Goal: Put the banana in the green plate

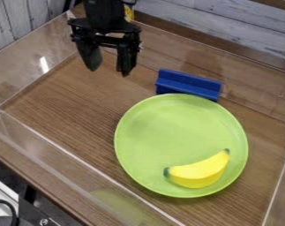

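A small curved yellow banana (198,169) lies inside the large round lime-green plate (168,132), near its front right rim. My black gripper (109,62) hangs at the upper left, well away from the plate and pointing down at the wooden tabletop. Its two fingers stand apart with nothing between them, so it is open.
A blue rectangular block (188,85) sits just behind the plate, to the right of the gripper. Clear plastic walls (26,132) enclose the wooden table (62,106) on the left, front and right. A plank wall runs along the back.
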Available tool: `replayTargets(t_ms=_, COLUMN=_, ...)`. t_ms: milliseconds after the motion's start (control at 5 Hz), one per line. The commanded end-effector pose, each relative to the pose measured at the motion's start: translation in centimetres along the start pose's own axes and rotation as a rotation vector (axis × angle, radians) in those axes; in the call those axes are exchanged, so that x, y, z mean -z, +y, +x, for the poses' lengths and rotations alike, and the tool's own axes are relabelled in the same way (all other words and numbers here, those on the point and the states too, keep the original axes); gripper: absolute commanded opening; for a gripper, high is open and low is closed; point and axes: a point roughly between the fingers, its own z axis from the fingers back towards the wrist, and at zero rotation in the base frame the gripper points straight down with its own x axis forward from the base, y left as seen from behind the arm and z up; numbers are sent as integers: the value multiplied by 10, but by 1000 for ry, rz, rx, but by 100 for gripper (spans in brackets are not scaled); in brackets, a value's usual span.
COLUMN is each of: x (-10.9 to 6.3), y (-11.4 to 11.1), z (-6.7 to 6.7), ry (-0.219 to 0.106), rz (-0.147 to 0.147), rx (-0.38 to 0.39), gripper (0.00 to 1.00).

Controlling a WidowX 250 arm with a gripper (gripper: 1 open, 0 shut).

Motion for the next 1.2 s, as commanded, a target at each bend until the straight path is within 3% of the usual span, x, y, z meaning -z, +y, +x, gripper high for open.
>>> replayTargets(t_ms=0, x=-7, y=-3, z=12, ry=-40, rz=3, rx=26, gripper=100)
replayTargets(t_ms=400, x=-3, y=-3, z=18, ry=-34, rz=-3, rx=28, gripper=100)
replayTargets(t_ms=1000, x=13, y=-19, z=7, ry=40, rz=4, rx=135, gripper=100)
